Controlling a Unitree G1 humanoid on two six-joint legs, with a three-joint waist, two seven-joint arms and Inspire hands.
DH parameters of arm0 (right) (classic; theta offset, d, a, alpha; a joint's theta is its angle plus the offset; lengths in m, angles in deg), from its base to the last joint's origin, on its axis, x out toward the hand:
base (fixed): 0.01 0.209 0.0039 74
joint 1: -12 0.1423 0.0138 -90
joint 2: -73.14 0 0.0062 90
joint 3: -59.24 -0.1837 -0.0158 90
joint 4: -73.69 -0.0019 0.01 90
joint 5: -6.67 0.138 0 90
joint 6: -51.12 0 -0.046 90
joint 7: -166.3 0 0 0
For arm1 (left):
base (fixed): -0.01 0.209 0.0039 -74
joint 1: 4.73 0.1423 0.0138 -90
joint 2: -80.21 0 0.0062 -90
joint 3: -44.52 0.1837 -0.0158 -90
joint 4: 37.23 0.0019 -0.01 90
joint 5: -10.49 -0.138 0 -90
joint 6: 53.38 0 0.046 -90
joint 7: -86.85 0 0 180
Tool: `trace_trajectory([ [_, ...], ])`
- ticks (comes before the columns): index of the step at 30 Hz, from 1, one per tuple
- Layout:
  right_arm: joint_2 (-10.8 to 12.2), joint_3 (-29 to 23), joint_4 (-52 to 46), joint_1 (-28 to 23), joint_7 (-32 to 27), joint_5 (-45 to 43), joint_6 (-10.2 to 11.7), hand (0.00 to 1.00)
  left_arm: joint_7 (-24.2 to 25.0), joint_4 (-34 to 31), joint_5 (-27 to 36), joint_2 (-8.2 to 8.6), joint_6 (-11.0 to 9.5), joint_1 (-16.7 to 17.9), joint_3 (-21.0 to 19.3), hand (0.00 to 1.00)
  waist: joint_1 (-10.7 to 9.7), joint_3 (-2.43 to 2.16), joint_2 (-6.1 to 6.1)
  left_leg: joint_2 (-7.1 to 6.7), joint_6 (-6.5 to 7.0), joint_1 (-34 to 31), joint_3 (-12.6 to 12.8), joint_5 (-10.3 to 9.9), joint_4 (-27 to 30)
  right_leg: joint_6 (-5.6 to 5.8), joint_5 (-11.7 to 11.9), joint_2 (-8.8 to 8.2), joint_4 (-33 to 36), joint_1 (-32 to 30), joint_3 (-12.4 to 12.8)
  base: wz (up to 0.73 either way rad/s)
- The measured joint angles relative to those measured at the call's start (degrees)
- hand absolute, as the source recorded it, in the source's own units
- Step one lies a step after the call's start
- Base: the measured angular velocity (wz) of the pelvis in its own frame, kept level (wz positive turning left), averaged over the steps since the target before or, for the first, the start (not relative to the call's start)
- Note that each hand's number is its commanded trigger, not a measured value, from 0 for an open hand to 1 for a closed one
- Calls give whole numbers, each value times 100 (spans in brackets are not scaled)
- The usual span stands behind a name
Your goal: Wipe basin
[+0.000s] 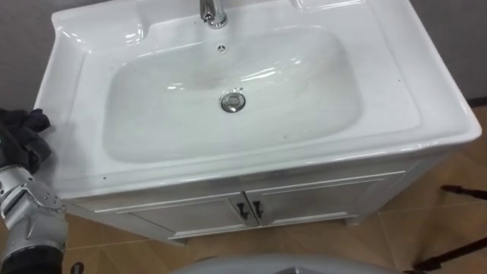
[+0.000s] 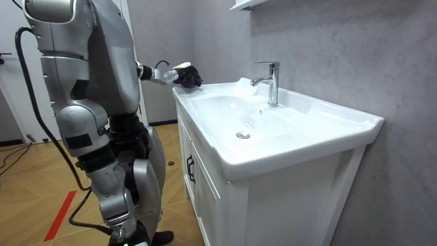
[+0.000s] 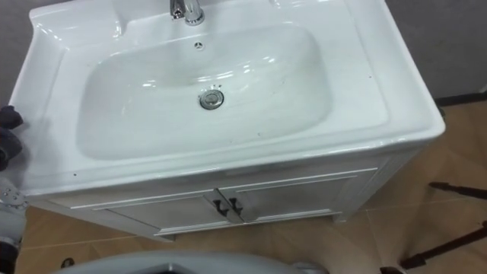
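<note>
At the far left, the left robot hand (image 2: 177,72) hangs just off the left edge of the basin (image 1: 396,76), its fingers curled round a dark, bunched cloth (image 1: 26,128). The cloth sits level with the rim, beside it, outside the bowl; whether it touches the rim I cannot tell. The robot stands close in front of the white cabinet (image 1: 319,199) that carries the basin, facing it. Moving right, the bowl is white and glossy, with a metal drain (image 1: 233,102) at its middle and a small overflow hole (image 1: 221,48) behind it. A chrome tap (image 1: 213,13) rises upright from the back ledge. Below, two dark door handles (image 1: 249,211) meet at the cabinet's centre. Wooden floor (image 1: 441,221) lies to the right.
</note>
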Motion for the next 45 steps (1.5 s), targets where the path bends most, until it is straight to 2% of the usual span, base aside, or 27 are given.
trace_trajectory([
  [8,0,5,1,1,44,5,3,0,3,0,239,0,-20,1,6,100,-103,10,-13,-3,0,-5,0,0,6,2,-1,-3,0,9,-8,0],
  [16,0,4,-28,-3,41,0,-3,0,-1,-49,274,-1,-45,-1,55,100,-154,9,75,-5,1,-8,-13,-1,15,4,-2,-2,-2,11,-12,0],
  [24,0,4,-30,0,47,2,-2,0,-1,-44,274,3,-45,-1,56,99,-165,27,104,-7,1,-7,-14,-1,8,4,-2,-4,-9,9,-10,0],
  [25,0,4,-30,-1,49,1,-3,0,-1,-41,273,9,-45,-1,56,78,-164,27,103,-7,1,-7,-14,-1,8,4,-2,-5,-9,8,-10,0],
  [26,0,4,-30,-1,49,1,-3,0,0,-41,273,12,-45,-1,56,31,-164,28,103,-7,1,-7,-14,-1,8,4,-2,-5,-9,8,-10,0],
  [27,0,4,-30,-2,52,3,-4,0,1,-41,273,14,-45,0,56,0,-164,28,102,-7,1,-7,-13,-1,8,4,-2,-4,-9,7,-7,0],
  [35,-2,5,-30,-2,184,5,-5,0,11,-37,274,15,-44,3,65,0,-164,33,86,-4,1,-7,-2,-1,7,4,-3,-3,1,-7,8,0],
  [41,-2,2,-29,-1,296,0,-6,0,23,-37,274,19,-44,3,65,0,-164,19,59,-3,1,-5,4,-1,6,4,-3,-3,4,-14,21,0],
  [45,-2,1,-28,7,293,2,-14,0,26,-37,273,92,-44,2,65,0,-170,8,40,-4,1,0,0,-1,1,4,-2,-5,6,-11,14,0],
])
